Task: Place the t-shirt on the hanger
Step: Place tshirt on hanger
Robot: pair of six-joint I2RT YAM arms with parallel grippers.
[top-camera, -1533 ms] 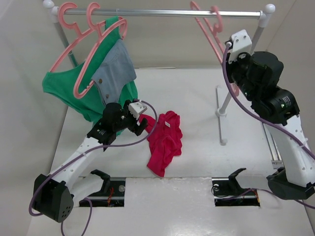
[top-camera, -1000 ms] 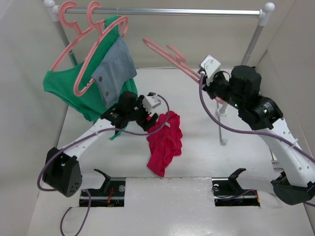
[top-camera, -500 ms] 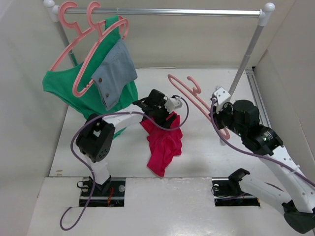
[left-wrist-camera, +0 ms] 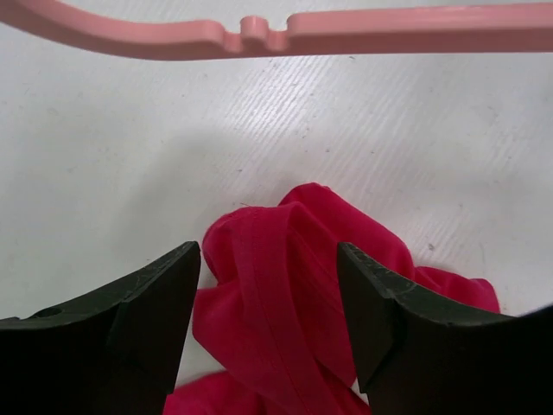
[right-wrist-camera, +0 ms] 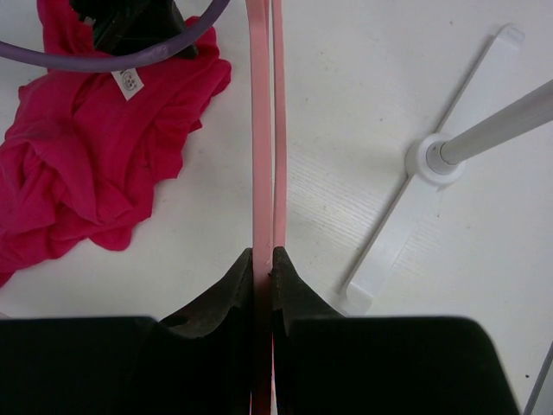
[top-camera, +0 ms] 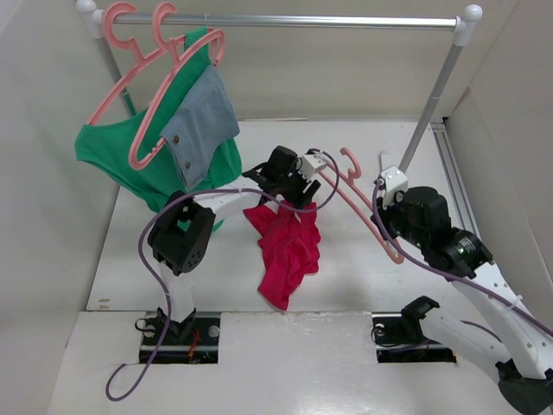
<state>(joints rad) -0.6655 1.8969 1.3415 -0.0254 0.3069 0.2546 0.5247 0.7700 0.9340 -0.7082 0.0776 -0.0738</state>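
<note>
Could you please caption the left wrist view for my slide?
Open left gripper straddles a raised fold of the red t-shirt on the table, with the pink hanger crossing beyond it.

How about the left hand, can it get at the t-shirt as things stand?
Probably yes. The open left hand hovers right over a fold of the t-shirt, nothing between. The hanger, held by the right hand, lies just beyond, likely clear.

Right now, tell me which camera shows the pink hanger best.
Top external: the hanger shows its curled hook and frame, held by the right end effector. The right wrist view shows the pinched bar; the left wrist view shows one notched arm along the top.
</note>
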